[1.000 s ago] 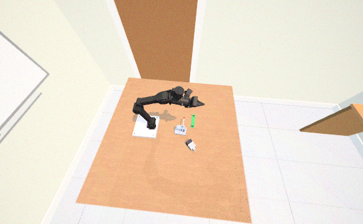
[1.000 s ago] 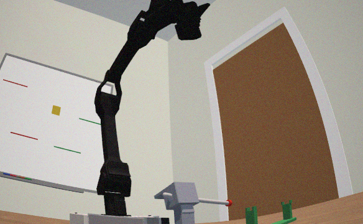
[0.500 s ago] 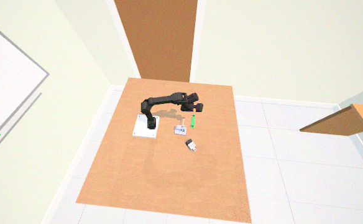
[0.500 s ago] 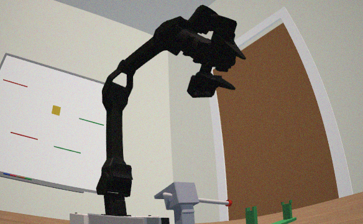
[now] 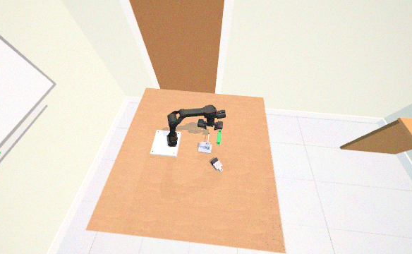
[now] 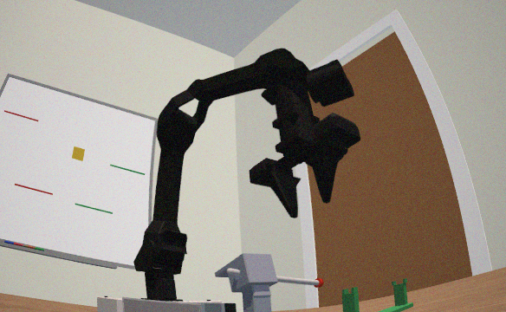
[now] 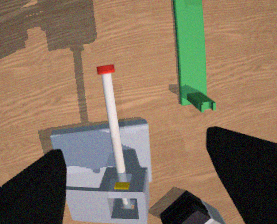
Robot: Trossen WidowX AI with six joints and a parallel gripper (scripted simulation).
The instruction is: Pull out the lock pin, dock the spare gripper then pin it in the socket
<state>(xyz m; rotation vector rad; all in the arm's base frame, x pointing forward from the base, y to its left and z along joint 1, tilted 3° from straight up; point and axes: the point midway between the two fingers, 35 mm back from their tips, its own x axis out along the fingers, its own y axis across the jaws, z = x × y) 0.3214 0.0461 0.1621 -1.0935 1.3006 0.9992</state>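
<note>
The grey mount (image 5: 202, 149) (image 6: 259, 268) (image 7: 84, 204) stands on the table. The white lock pin (image 5: 208, 137) (image 6: 296, 281) (image 7: 114, 120) runs through its socket, and its red head (image 6: 319, 282) (image 7: 105, 69) sticks out on one side. The spare gripper (image 5: 216, 164) (image 7: 183, 207), dark and light grey, lies on the table beside the mount, partly cut off in the wrist view. My gripper (image 5: 210, 126) (image 6: 310, 209) (image 7: 136, 149) is open and empty, pointing down well above the pin and mount. The socket's inside is only partly visible.
A green cradle (image 5: 219, 137) (image 6: 350, 300) (image 7: 191, 50) with two notched upright posts stands near the pin's red head. The arm's white base plate (image 5: 159, 144) lies on the other side of the mount. The wooden table (image 5: 192, 204) carries everything.
</note>
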